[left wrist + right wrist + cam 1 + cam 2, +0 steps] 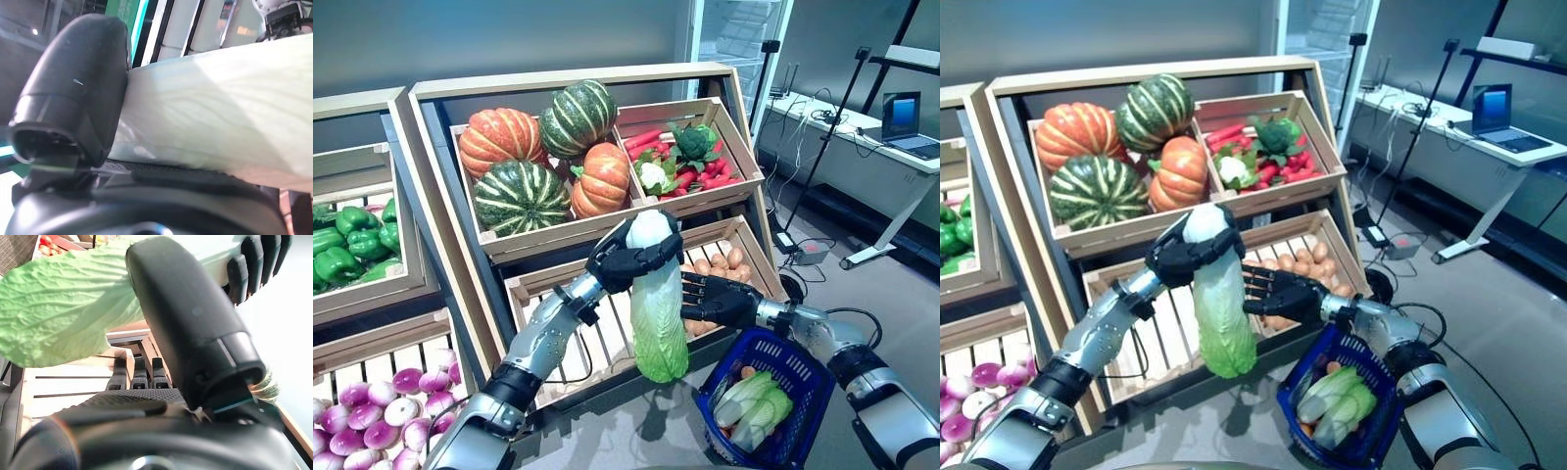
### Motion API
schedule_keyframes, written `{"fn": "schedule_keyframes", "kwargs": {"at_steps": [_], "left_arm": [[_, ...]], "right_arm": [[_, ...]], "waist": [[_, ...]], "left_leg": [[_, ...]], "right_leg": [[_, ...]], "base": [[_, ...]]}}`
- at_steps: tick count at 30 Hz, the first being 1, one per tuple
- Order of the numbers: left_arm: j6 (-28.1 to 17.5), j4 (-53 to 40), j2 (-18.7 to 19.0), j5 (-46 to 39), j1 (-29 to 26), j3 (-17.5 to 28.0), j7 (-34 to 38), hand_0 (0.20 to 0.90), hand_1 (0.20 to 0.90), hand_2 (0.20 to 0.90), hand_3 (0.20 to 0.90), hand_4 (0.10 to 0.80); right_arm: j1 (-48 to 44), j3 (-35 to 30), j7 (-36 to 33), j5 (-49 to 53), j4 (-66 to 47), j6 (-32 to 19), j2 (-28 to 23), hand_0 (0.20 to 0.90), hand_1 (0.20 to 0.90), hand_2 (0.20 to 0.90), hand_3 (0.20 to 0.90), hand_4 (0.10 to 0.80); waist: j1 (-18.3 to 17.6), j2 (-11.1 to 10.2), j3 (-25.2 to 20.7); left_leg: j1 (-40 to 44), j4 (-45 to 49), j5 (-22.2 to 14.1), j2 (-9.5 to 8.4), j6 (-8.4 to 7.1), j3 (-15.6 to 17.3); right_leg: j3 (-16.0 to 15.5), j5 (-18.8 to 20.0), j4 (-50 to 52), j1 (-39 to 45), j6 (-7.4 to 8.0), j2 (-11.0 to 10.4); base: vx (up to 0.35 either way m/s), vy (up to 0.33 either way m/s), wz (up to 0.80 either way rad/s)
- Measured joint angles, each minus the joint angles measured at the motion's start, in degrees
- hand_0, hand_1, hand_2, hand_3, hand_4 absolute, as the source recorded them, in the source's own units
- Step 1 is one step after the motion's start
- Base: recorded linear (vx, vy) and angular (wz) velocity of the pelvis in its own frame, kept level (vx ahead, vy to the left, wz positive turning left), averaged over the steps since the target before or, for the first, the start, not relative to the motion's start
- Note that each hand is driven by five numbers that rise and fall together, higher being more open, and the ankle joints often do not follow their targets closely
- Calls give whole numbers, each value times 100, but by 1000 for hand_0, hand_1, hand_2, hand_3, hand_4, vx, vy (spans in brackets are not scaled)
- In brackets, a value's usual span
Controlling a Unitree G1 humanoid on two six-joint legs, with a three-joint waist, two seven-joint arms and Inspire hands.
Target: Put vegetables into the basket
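My left hand [626, 262] is shut on the white stalk end of a long pale-green napa cabbage [656, 304], which hangs leaf-down in front of the wooden stand's lower crate. The left wrist view shows my thumb [78, 88] pressed against the cabbage [220, 107]. My right hand [720, 299] is open with fingers spread, just to the right of the cabbage's middle; whether it touches I cannot tell. Its wrist view shows the leaf [58, 308] past the thumb [190, 323]. The blue basket [815, 406] stands on the floor at lower right and holds green-white leafy vegetables [754, 401].
The slanted wooden stand [558, 83] with crates rises behind and to the left of both hands. A desk with a laptop [906, 117] and a tripod [827, 127] stand at the back right. Grey floor [901, 294] lies to the right of the basket.
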Motion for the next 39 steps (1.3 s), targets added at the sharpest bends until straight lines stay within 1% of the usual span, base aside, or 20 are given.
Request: {"fn": "schedule_keyframes", "kwargs": {"at_steps": [7, 10, 13, 16, 17, 20, 26, 31, 39], "left_arm": [[-13, 2, 10, 0, 35, -1, 112, 300, 300, 300, 300, 400], [-13, 2, 10, -2, 35, -2, 112, 300, 300, 300, 300, 400], [-5, 2, 10, -2, 41, -2, 112, 300, 300, 300, 300, 400], [-4, 2, 10, -125, 41, 0, 109, 300, 300, 300, 300, 400], [-3, 2, 10, -295, 41, 0, 107, 300, 300, 300, 300, 400], [-9, 2, 8, -771, 41, 0, 59, 300, 300, 300, 300, 400], [-12, 2, -28, -1346, 45, 91, -223, 300, 300, 300, 300, 400], [-11, 2, -118, -1822, 46, 160, -453, 300, 300, 300, 300, 400], [55, 1, -293, -2035, 46, 161, -710, 300, 300, 300, 300, 400]], "right_arm": [[0, 26, -103, 26, 45, 4, 61, 900, 900, 900, 900, 800], [0, 24, -98, 70, 66, 95, 73, 900, 900, 900, 900, 800], [0, 15, -89, 150, 124, 321, 103, 900, 900, 900, 900, 800], [4, 34, -65, 546, 199, 698, 120, 900, 900, 900, 900, 800], [33, 33, -26, 742, 205, 851, 124, 900, 900, 900, 900, 800], [199, -24, 120, 1262, 204, 1054, 228, 900, 900, 900, 900, 800], [383, -41, 337, 1897, 155, 1097, 460, 900, 900, 900, 900, 800], [422, -70, 581, 2110, 76, 1096, 694, 900, 900, 900, 900, 800], [422, -79, 980, 2158, -42, 1099, 727, 900, 900, 900, 900, 800]], "waist": [[22, -1, 0], [29, -2, -1], [32, -3, -1], [42, -4, -2], [45, -4, -2], [46, -7, -4], [45, -9, -5], [45, -34, -25], [44, -80, -72]], "left_leg": [[1, 0, 4, 0, 0, -5], [1, 0, 8, 0, -1, -11], [0, 0, 12, 0, -1, -19], [-1, -1, 14, 0, 0, -22], [-1, -1, 15, 0, 0, -23], [-1, -1, 19, 0, 2, -35], [-29, -3, 50, -1, 0, -96], [-37, -3, 63, -3, -1, -113], [-66, -3, 70, -8, 3, -119]], "right_leg": [[-5, 1, 0, 6, 1, 0], [-9, 2, 0, 8, 1, 1], [-15, 3, 0, 11, 0, 1], [-17, 4, 0, 13, 0, 0], [-18, 4, 0, 13, 0, 0], [-20, 4, -1, 20, 0, 1], [-20, 5, -2, 23, 0, 1], [-18, 7, -3, 22, -2, 1], [-8, 8, -3, -6, -1, 0]], "base": [[0, 0, 0], [0, 0, 0], [0, 0, 0], [0, 0, 0], [0, 0, 0], [0, 0, 0], [-4, 2, 4], [0, -1, 1], [0, 0, 0]]}}
